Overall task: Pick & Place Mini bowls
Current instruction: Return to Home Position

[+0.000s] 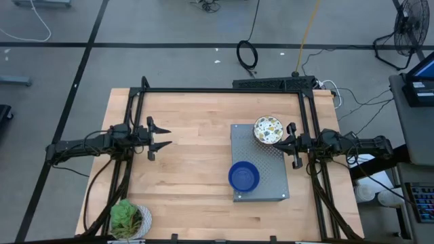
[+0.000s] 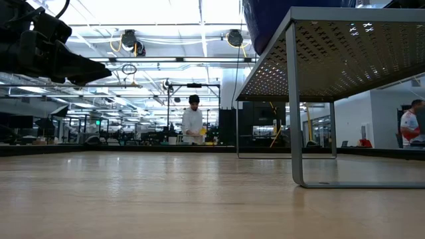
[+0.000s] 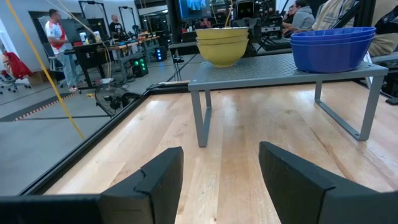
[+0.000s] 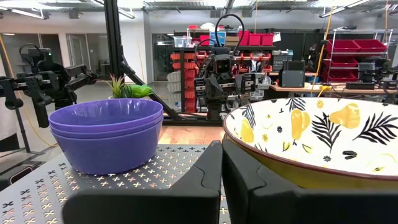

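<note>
A grey perforated metal stand (image 1: 264, 166) sits on the table's right half. Two stacks of mini bowls rest on it. The blue stack (image 1: 243, 176) (image 3: 333, 46) (image 4: 107, 134) is toward the near side. The stack with a leaf-and-fruit pattern inside and yellow outside (image 1: 268, 130) (image 3: 222, 45) (image 4: 311, 140) is toward the far side. My right gripper (image 1: 287, 140) (image 4: 222, 180) is shut and level, just to the right of the patterned stack's rim. My left gripper (image 1: 166, 137) (image 3: 221, 180) is open over the table's left half, pointing at the stand, with nothing between its fingers.
A white pot with a green plant (image 1: 129, 220) stands at the near left corner. Bare wood lies between my left gripper and the stand. The stand's thin legs (image 2: 297, 133) rest on the table. A black frame (image 1: 224, 90) runs along the far edge. People stand in the room beyond.
</note>
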